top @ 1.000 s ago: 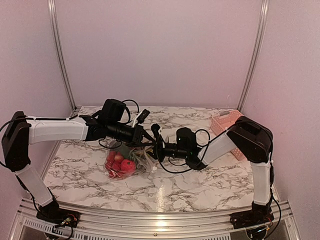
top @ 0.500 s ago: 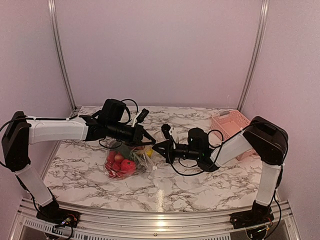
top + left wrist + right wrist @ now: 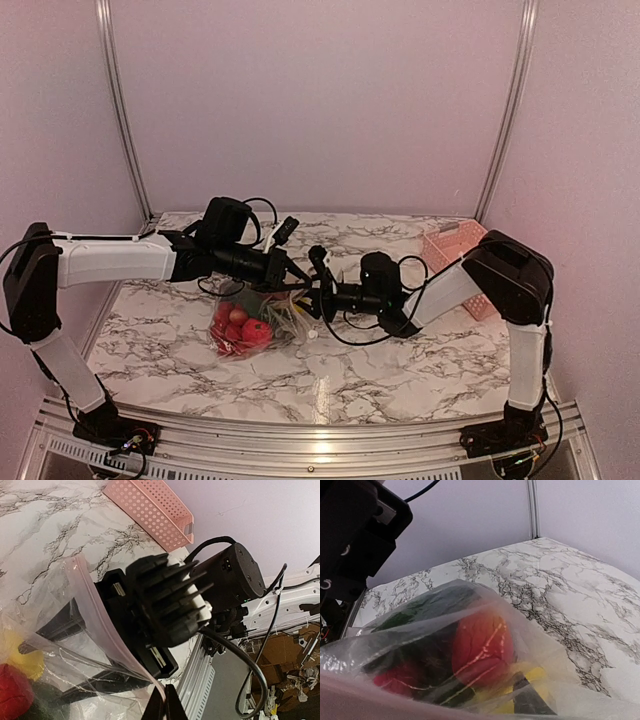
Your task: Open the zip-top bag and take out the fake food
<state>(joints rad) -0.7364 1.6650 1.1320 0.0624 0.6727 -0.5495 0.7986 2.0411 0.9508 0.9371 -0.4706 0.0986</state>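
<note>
The clear zip-top bag (image 3: pixel 262 322) lies mid-table with the fake food inside: red pieces (image 3: pixel 243 330), a red tomato (image 3: pixel 480 650), a dark green cucumber (image 3: pixel 422 612) and a yellow pepper (image 3: pixel 536 674). My left gripper (image 3: pixel 296 276) is shut on the bag's pink zip strip (image 3: pixel 97 612), pinching it at the bottom of the left wrist view (image 3: pixel 165 711) and holding the mouth up. My right gripper (image 3: pixel 318 293) is open. Its two spread fingers (image 3: pixel 62 625) sit in the bag mouth behind the plastic. One finger (image 3: pixel 532 702) shows beside the pepper.
The pink perforated basket (image 3: pixel 455 248) stands at the back right and also shows in the left wrist view (image 3: pixel 150 510). The aluminium rail runs along the table's near edge (image 3: pixel 320 435). Enclosure posts stand at the back corners.
My right gripper pulled back to the right half a second ago, then moved left again into the bag mouth. My left gripper has kept its hold on the zip strip.
</note>
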